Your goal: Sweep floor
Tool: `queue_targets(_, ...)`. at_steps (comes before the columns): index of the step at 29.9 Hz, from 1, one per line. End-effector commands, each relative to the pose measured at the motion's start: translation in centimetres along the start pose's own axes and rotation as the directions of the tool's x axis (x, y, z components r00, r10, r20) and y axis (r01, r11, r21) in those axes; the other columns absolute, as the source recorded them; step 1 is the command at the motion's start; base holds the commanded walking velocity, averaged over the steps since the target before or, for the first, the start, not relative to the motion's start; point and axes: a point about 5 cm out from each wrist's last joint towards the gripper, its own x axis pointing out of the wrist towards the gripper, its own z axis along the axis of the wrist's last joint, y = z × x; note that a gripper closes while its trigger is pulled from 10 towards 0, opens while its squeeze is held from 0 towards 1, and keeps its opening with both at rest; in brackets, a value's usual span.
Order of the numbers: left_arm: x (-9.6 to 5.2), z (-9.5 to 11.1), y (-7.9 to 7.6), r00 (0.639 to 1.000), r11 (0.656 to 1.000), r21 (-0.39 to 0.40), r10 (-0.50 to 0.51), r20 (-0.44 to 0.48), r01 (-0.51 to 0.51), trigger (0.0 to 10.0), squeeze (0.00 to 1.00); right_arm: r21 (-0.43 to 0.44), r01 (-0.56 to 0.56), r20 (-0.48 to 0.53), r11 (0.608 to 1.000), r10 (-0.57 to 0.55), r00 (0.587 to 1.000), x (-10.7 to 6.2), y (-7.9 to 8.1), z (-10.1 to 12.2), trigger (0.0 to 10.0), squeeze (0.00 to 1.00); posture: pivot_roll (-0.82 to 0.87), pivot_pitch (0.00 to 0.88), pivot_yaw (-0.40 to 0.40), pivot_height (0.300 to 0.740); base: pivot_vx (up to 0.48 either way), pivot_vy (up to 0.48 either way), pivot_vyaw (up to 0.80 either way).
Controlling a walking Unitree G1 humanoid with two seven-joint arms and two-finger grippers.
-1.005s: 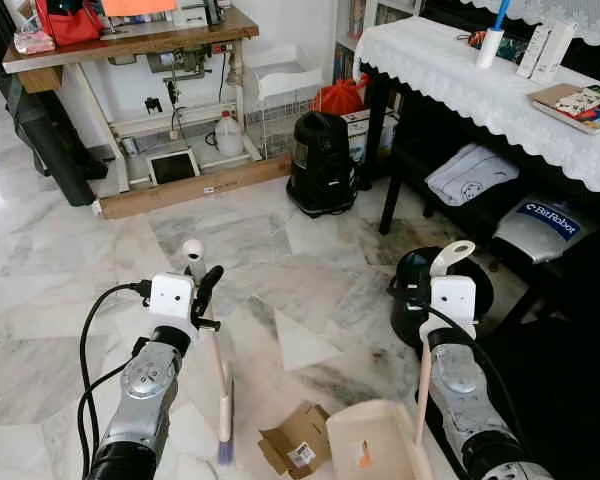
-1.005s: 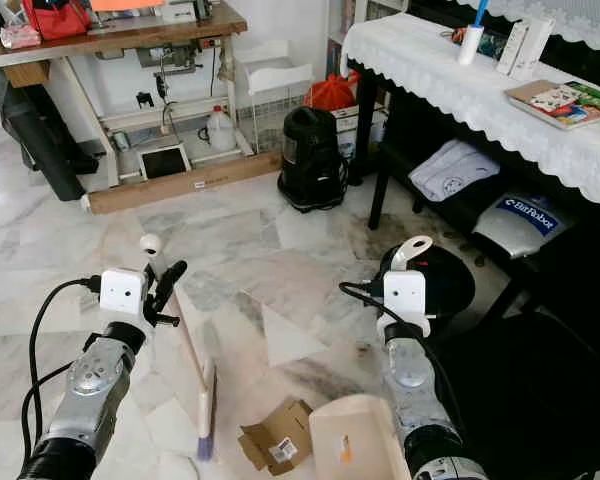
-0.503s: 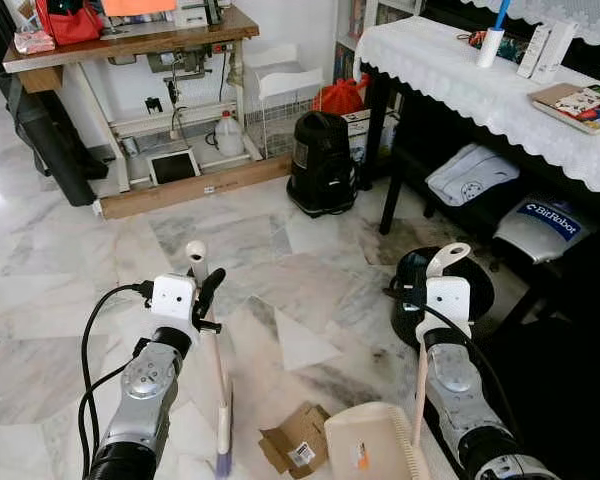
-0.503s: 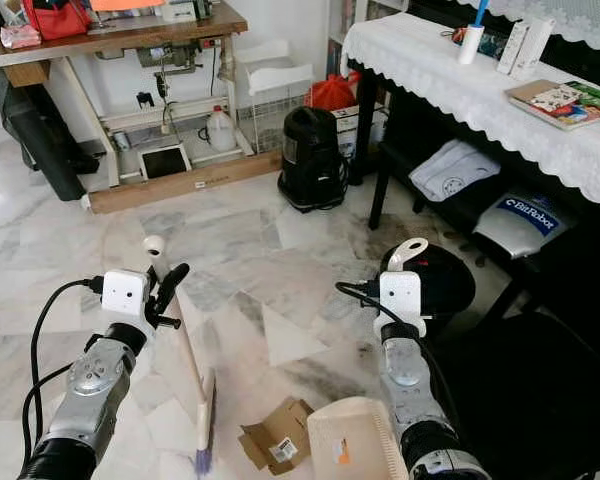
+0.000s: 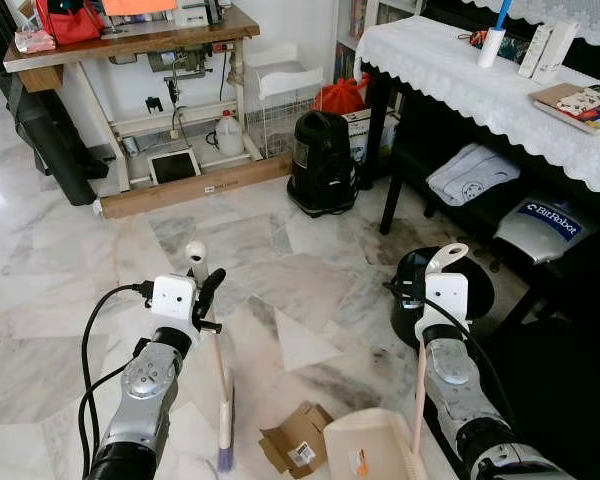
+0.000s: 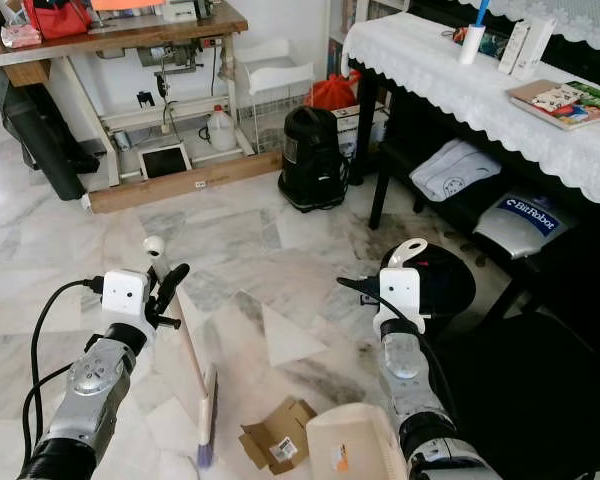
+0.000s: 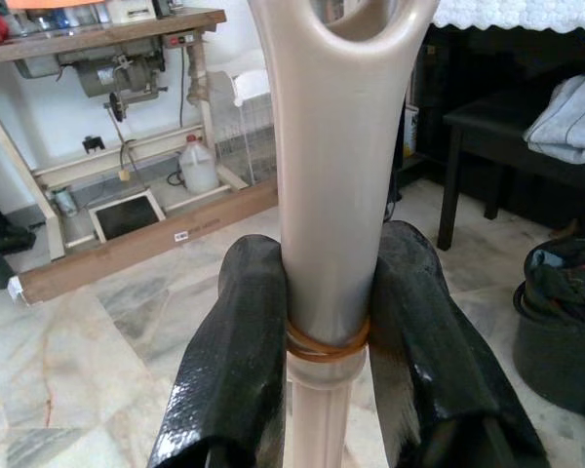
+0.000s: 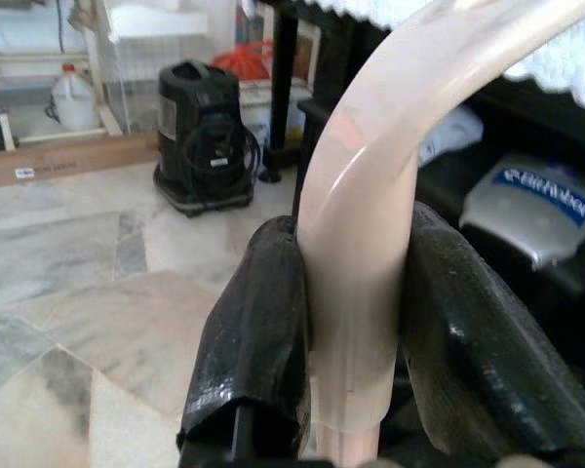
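Note:
A beige broom stands tilted on the marble floor, its purple bristles down near my feet. My left gripper is shut on the broom's handle just below its looped top. A beige dustpan rests on the floor at the lower right, its long handle rising to my right gripper, which is shut on the handle's curved end. A torn piece of cardboard lies on the floor between the bristles and the dustpan's mouth.
A black bin sits just beyond my right arm. A black canister stands by the leg of a lace-covered table. A sewing table and a wooden plank line the far wall. Open marble floor lies ahead.
The dustpan has shifted and tilted slightly beside the cardboard as my right arm adjusted. The broom has barely moved.

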Motion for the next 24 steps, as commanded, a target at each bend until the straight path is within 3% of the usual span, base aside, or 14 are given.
queue_targets(1, 0.0, 0.4, 0.2, 1.000, 1.000, 0.003, 0.002, 0.021, -0.002, 10.0, 0.00, 0.035, 0.015, 0.007, 0.999, -0.015, 1.000, 0.4, 0.0, 0.5, 10.0, 0.00, -0.02, 0.040, 0.016, 0.740, 0.000, 0.000, 0.00)
queue_targets(4, 0.0, 0.4, 0.2, 1.000, 1.000, 0.002, 0.002, 0.022, -0.002, 10.0, 0.00, 0.050, 0.015, 0.030, 0.999, -0.017, 0.999, 0.5, -0.1, 0.9, 10.0, 0.00, -0.02, 0.042, 0.017, 0.740, 0.000, 0.000, 0.00)
queue_targets(24, 0.0, 0.3, 0.1, 1.000, 1.000, -0.004, -0.011, 0.007, 0.011, 10.0, 0.00, 0.051, 0.028, -0.131, 0.998, -0.022, 0.991, 0.4, 0.0, -0.3, 10.0, 0.00, -0.03, 0.053, 0.017, 0.740, 0.000, 0.000, 0.00)
